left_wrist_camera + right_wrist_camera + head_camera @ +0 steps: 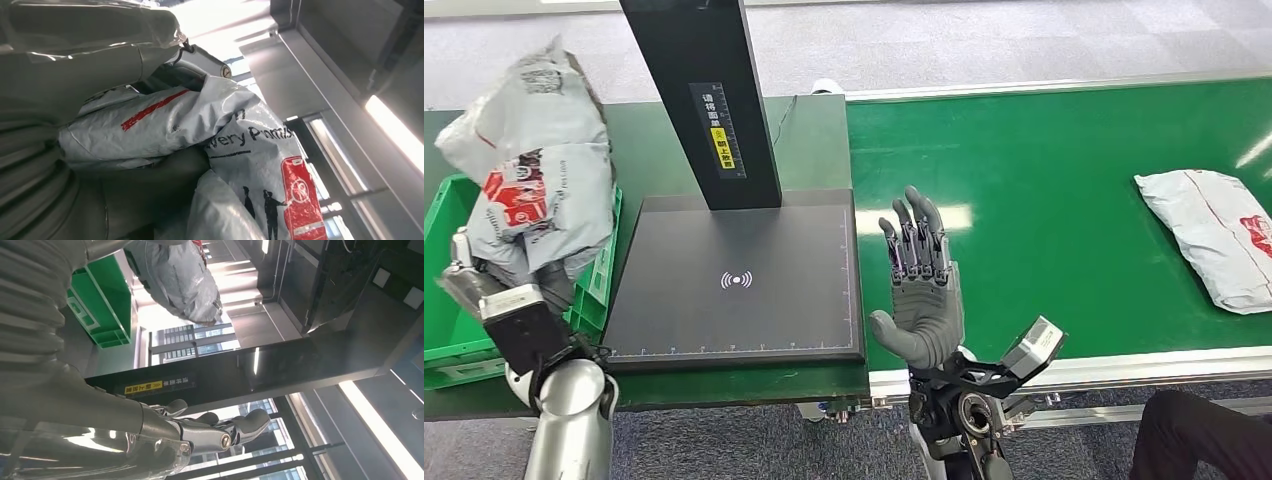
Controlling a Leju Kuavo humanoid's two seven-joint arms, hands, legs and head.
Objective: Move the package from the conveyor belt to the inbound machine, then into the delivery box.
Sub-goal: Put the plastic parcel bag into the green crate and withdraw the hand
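A crumpled grey package point(534, 180) with red print is held up by my left hand point(469, 275) above the green delivery box point(444, 330). Up close in the left wrist view, the package point(240, 145) bunches against the fingers of my left hand point(195, 60). My right hand point(919, 290) stands upright and open with nothing in it, between the black inbound machine plate point(734, 320) and the green conveyor belt point(1044, 200). From the right wrist, my right hand point(200, 432) has its fingers stretched out, with the package point(185, 275) and box point(100, 295) beyond.
A second grey package point(1214, 235) lies on the belt at the far right. The machine's black post point(704, 100) rises behind the plate. A person's dark-clothed limb point(1194, 440) is at the lower right, beside the belt's metal rail point(1124, 365).
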